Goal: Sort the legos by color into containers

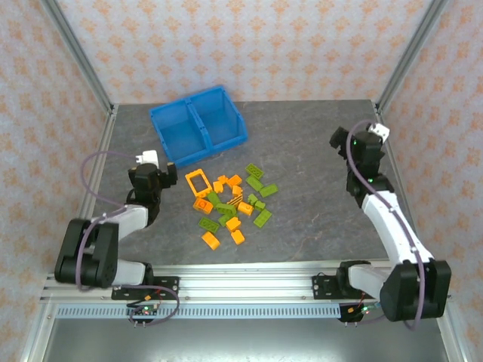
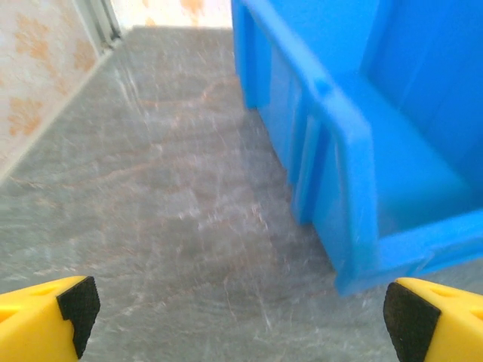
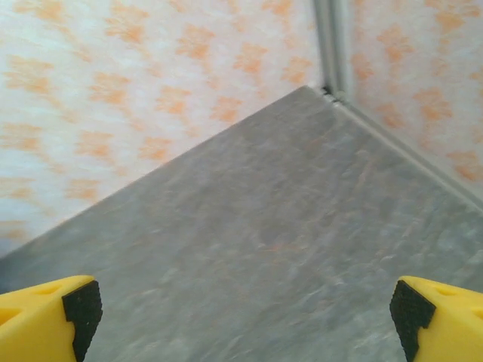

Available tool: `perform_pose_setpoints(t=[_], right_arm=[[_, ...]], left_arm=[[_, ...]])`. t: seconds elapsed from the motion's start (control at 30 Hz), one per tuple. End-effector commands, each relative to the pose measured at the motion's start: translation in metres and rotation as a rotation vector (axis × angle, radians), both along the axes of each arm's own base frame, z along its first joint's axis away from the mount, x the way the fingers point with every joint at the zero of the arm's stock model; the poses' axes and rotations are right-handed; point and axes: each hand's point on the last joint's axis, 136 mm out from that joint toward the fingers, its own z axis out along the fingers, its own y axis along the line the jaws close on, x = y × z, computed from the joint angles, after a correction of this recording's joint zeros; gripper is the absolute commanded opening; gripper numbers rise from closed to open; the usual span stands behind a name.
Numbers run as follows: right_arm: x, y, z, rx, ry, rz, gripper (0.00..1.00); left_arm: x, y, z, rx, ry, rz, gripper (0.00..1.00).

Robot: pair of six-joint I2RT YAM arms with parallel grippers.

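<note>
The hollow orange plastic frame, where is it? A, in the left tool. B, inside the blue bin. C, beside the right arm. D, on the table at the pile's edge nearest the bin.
D: the hollow orange plastic frame lies flat on the grey table, just short of the bright blue plastic bin.

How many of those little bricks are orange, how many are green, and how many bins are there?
Orange bricks: about 10
Green bricks: about 10
Blue bin: 1, with 2 compartments
Total: about 21 things. The bricks crowd together in the pile, so their counts are approximate.
</note>
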Motion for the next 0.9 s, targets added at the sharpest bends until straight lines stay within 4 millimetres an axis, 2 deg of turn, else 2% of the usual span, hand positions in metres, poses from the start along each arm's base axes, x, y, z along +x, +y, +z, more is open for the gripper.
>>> perform_pose_setpoints(t=[0.0,0.07,0.17,0.23,0.33,0.47,0.57,0.63,0.8,0.87], right_arm=[[-0.059,0.046,-0.071,0.168,0.431,0.139,0.99],[-0.069,0.066,-0.071,0.204,0.489,0.212,0.99],[-0.082,0.093,-0.070,0.259,0.583,0.313,0.99],[-0.088,0.114,-0.076,0.245,0.667,0.390,0.99],[-0.100,0.141,-0.081,0.201,0.764,0.493,0.99],[-0.105,0.170,-0.089,0.169,0.828,0.580,0.99],[-0.102,0.181,-0.091,0.175,0.828,0.602,0.99],[-0.101,0.186,-0.092,0.188,0.824,0.611,0.99],[-0.103,0.194,-0.094,0.202,0.831,0.627,0.99],[-0.105,0.192,-0.094,0.192,0.839,0.619,0.99]], left_arm=[[-0.016,0.007,0.032,-0.149,-0.009,0.128,1.00],[-0.025,0.000,0.042,-0.305,-0.004,0.163,1.00],[-0.041,-0.026,0.052,-0.450,0.070,0.148,1.00],[-0.055,-0.050,0.061,-0.460,0.125,0.110,1.00],[-0.077,-0.083,0.065,-0.480,0.232,0.042,0.99],[-0.100,-0.122,0.048,-0.525,0.412,-0.026,0.91],[-0.113,-0.133,0.025,-0.537,0.532,0.014,0.88],[-0.110,-0.138,0.015,-0.556,0.554,0.027,0.87],[-0.077,-0.141,-0.003,-0.508,0.548,0.088,0.91],[-0.066,-0.138,-0.018,-0.487,0.571,0.120,0.83]])
